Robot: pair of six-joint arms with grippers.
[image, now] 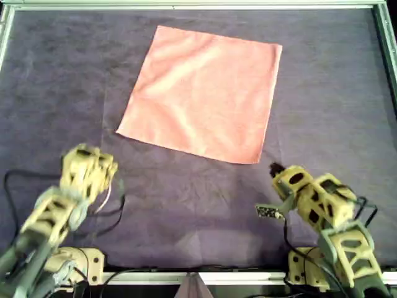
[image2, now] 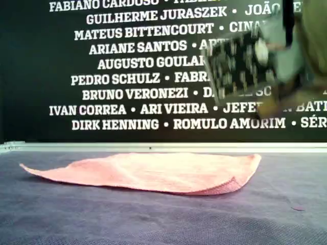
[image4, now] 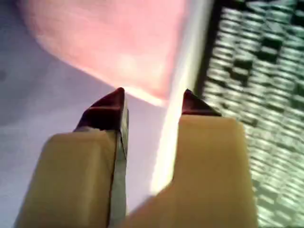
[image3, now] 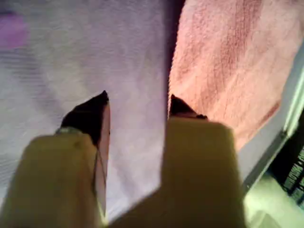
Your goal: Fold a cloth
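The pink cloth [image: 201, 93] lies flat on the purple mat [image: 56, 93], touched by neither claw. The left gripper [image3: 137, 102] and right gripper [image4: 152, 99] both gape apart, holding nothing. The exterior view shows 1 blurry arm, cut off.

cloth [image: 201, 93] flat on mat [image: 56, 93] (overhead view's upper middle)

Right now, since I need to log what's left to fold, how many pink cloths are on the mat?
1. The cloth lies flat and unfolded on the purple mat, toward the far edge in the overhead view, ahead of both arms. Nothing seems to be hiding another.
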